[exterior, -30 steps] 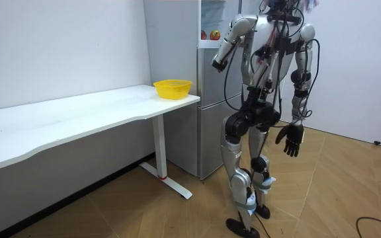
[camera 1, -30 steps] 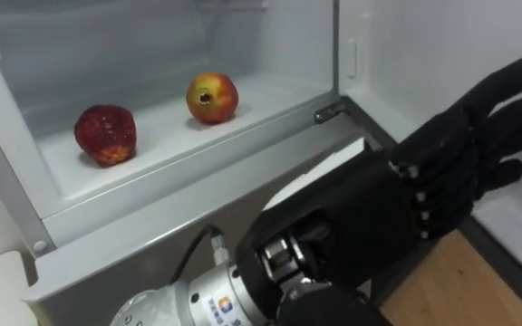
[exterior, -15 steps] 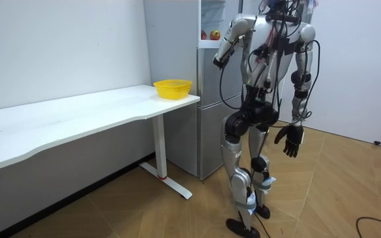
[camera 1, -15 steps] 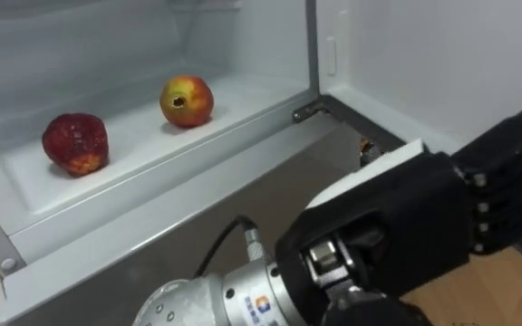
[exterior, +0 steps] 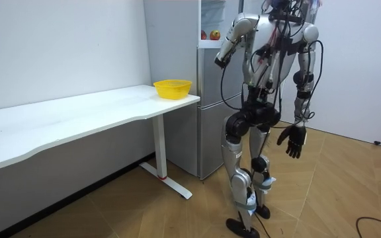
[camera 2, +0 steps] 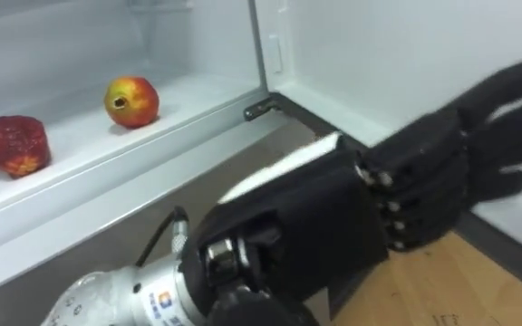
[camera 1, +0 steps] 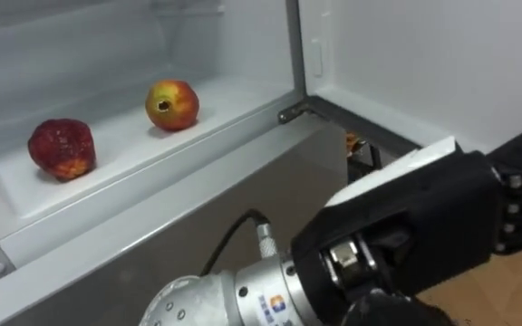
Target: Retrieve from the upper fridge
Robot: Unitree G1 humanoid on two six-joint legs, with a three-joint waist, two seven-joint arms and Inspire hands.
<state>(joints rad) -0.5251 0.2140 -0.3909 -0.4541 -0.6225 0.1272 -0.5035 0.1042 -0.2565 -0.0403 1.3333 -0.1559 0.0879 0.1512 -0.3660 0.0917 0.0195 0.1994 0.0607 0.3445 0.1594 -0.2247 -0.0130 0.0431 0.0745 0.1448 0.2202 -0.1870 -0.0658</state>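
Two fruits lie on the white shelf [camera 1: 125, 154] of the open upper fridge: a dark red one [camera 1: 62, 149] at the left and a red-and-yellow one [camera 1: 172, 104] further back to its right. My left hand [camera 2: 424, 190] is raised in front of the fridge, below and to the right of the shelf, with its black fingers stretched out straight and nothing in it. In the room view that hand [exterior: 221, 58] is hidden behind my body. My right hand [exterior: 291, 140] hangs at my side with relaxed fingers, empty.
The fridge's open door [camera 1: 424, 54] stands to the right, past the metal hinge [camera 1: 293, 113]. I stand close to the grey fridge [exterior: 210, 106]. A yellow bowl [exterior: 172, 88] sits on the white table [exterior: 78, 119] at the room view's left.
My left hand has moved slightly at about the same height. The eye view has shifted, so the fruits sit further left in the picture. My right hand has swung a little.
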